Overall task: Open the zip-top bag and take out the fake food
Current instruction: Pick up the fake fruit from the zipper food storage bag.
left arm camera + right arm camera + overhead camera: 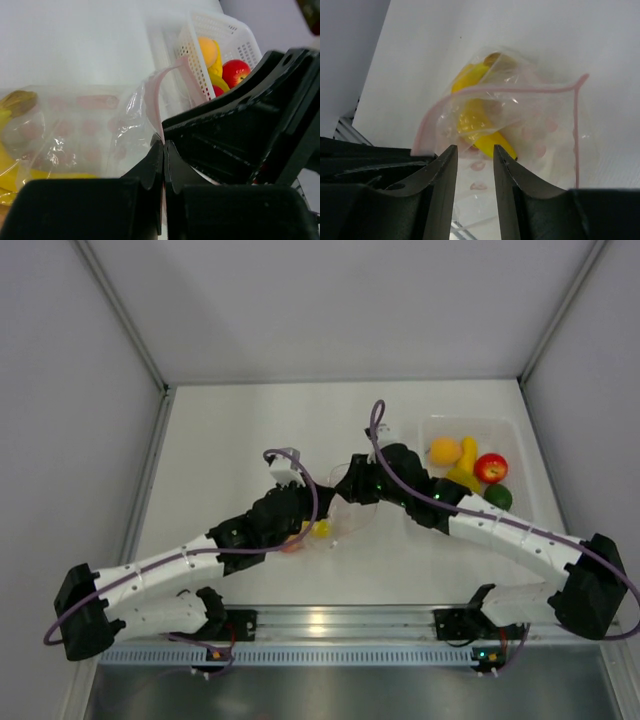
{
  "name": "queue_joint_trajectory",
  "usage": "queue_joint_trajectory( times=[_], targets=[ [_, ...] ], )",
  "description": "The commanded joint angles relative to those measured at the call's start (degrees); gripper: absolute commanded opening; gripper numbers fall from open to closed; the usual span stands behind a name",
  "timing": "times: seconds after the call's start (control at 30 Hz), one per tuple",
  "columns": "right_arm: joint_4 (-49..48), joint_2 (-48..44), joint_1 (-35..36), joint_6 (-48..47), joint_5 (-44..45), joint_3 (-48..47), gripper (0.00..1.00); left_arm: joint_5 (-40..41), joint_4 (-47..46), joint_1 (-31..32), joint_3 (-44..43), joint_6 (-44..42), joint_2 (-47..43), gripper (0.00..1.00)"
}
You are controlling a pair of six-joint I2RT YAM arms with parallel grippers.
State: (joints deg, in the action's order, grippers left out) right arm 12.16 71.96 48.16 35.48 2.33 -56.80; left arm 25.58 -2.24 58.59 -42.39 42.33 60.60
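While my left end effector (163,146) clamps the zip-top bag (95,125), I'd aim the narrowly parted right end effector (475,152) at one lip only.

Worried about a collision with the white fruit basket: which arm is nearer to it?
Right. The right arm passes over the near-left corner of the basket on its way to the zip-top bag. The left arm comes in from the bag's other side, well left of the basket.
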Motion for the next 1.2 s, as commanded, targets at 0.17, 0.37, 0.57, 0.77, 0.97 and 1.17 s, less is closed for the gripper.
queue_joint_trajectory(
  times=[0.17,0.37,0.57,0.77,0.97,1.17],
  targets=[
    [-6.9,-2.0,4.4,4.2,3.9,6.1,0.32,5.6,-4.1,0.5,0.2,2.7,-2.7,0.00],
    [-8.2,1.5,4.5,4.8,2.3,6.0,0.30,0.8,-8.6,0.6,-0.5,1.3,-1.9,0.00],
    [-18.8,6.8,4.4,7.4,-2.0,6.0,0.29,1.0,-8.7,2.4,-1.7,2.0,-1.9,0.00],
    [-17.5,9.2,4.4,11.2,3.9,3.3,0.29,-1.6,-8.7,3.4,-2.3,0.2,-2.8,0.00],
    [-19.7,10.2,5.2,18.6,6.4,3.4,0.25,-0.2,-8.7,3.5,-1.9,1.1,-1.4,0.00],
    [-25.1,13.5,9.0,20.7,6.9,7.3,0.23,5.9,-8.8,4.0,-1.0,1.6,-3.3,0.00]
  ],
)
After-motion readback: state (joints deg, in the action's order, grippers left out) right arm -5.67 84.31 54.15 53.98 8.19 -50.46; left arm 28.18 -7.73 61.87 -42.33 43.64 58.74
